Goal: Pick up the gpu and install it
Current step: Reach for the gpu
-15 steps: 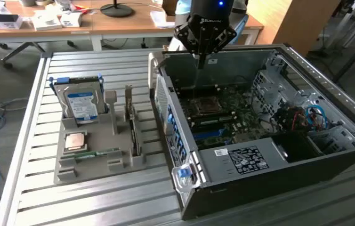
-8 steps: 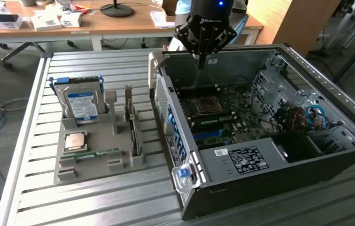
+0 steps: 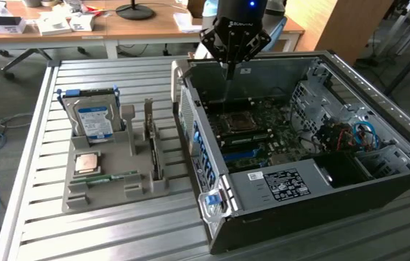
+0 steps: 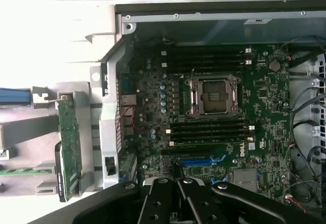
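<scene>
txt: "DELL" on the motherboard | case sticker, HDD label too small

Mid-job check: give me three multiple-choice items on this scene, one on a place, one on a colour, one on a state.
1. Where is the gpu? A) upright in the grey tray B) installed in the case C) in the gripper
2. The hard drive has a label that is: A) red B) blue C) yellow
3. The gripper is: A) holding the gpu B) empty, above the open case C) gripping the hard drive

1 A: it stands on edge in the tray beside the case.
2 B: its label is blue.
3 B: nothing sits between its fingers, and the case lies below it.
</scene>
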Robot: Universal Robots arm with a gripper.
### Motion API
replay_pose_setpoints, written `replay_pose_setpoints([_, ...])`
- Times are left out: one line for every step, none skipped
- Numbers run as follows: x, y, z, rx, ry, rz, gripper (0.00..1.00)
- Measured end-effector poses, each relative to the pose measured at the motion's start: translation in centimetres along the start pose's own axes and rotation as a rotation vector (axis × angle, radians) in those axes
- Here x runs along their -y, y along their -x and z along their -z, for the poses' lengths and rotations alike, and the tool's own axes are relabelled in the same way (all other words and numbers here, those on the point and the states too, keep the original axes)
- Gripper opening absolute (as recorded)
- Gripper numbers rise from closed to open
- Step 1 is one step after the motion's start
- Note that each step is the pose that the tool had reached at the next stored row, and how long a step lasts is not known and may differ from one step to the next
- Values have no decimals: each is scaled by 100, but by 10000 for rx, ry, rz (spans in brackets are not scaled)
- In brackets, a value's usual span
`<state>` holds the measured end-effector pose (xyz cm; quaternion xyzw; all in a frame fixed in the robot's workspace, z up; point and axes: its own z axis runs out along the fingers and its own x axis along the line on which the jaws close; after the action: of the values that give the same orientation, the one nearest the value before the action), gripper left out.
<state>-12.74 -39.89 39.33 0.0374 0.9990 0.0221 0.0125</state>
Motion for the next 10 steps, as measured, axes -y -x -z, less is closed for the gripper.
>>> replay_pose_setpoints([1, -18, 0, 0, 0, 0, 11])
replay_pose_setpoints([2, -35, 1, 0, 0, 0, 11])
replay_pose_setpoints([3, -52, 1, 0, 1, 0, 11])
replay_pose_setpoints([5, -68, 1, 0, 1, 1, 11])
replay_pose_setpoints([6, -84, 2, 0, 1, 1, 11])
replay_pose_setpoints([6, -97, 2, 0, 1, 1, 11])
replay_pose_setpoints([6, -106, 1, 1, 2, 0, 11])
replay_pose_setpoints([5, -117, 2, 1, 1, -1, 11])
replay_pose_setpoints([5, -130, 2, 0, 0, -1, 11])
replay_pose_setpoints([5, -145, 3, 0, 0, -2, 11])
